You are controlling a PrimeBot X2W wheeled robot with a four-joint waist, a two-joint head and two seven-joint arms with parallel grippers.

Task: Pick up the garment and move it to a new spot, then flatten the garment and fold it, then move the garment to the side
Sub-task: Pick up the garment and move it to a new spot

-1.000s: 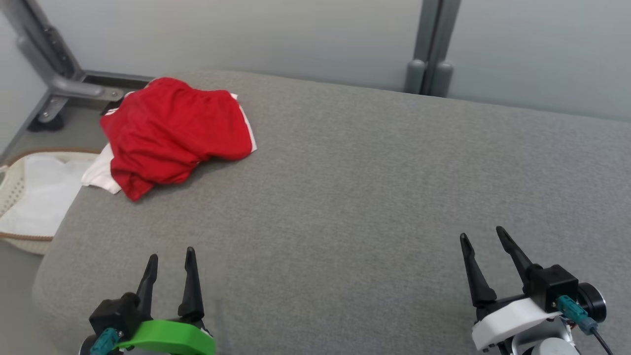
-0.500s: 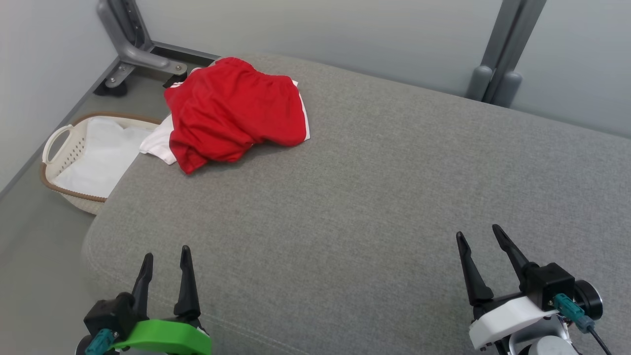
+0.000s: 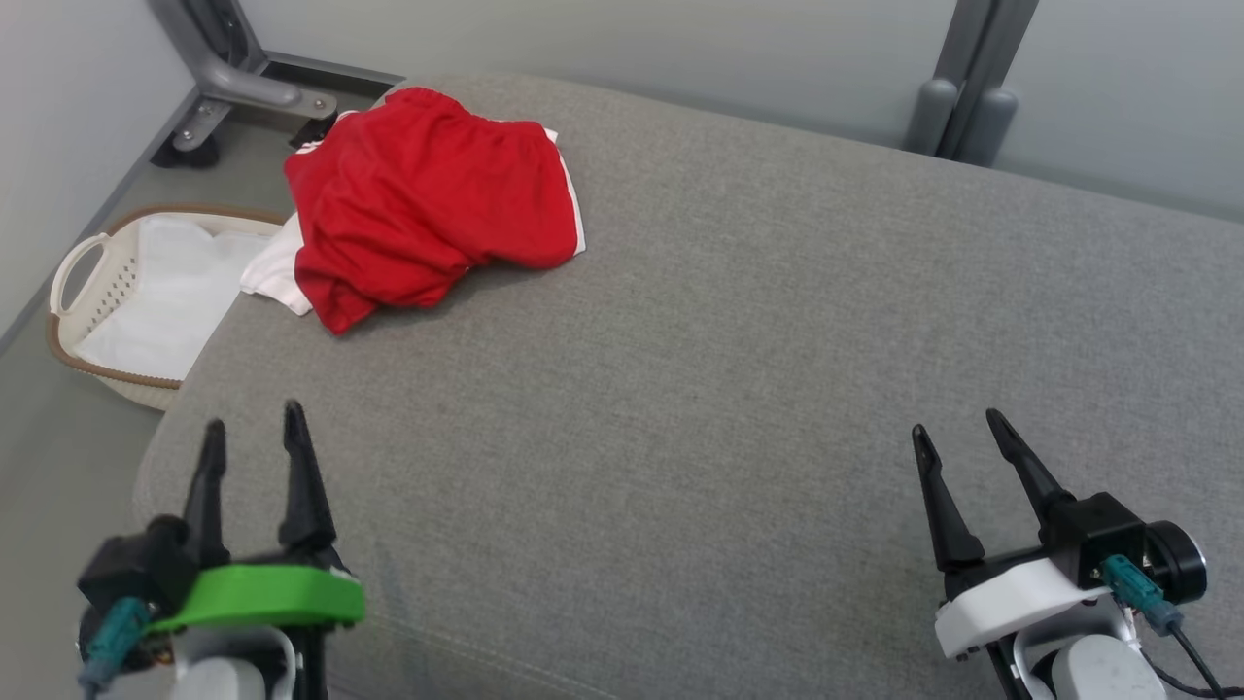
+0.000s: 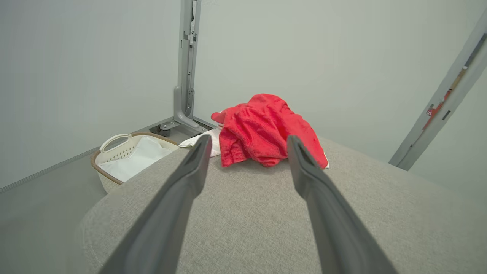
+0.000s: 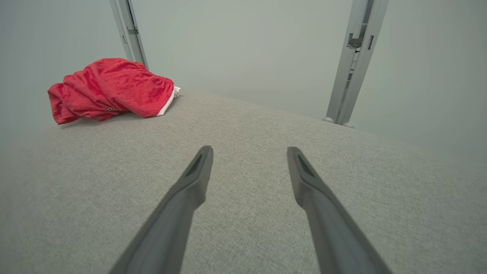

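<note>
"Where do the hands stand?"
"Left gripper (image 3: 253, 418) lower left, right gripper (image 3: 956, 425) lower right: both spread, empty, above the grey cushion (image 3: 680, 389)."
"And the garment?"
"One red garment (image 3: 428, 214), crumpled, upper left, long axis slanting lower left to upper right. The left wrist view takes in one white basket (image 4: 121, 151) on the floor."

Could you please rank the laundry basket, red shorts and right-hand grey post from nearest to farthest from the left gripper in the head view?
From the left gripper:
1. Laundry basket, on the floor just to its left.
2. Red shorts, ahead, near the far left corner.
3. Grey post, far right, by the wall.
</note>
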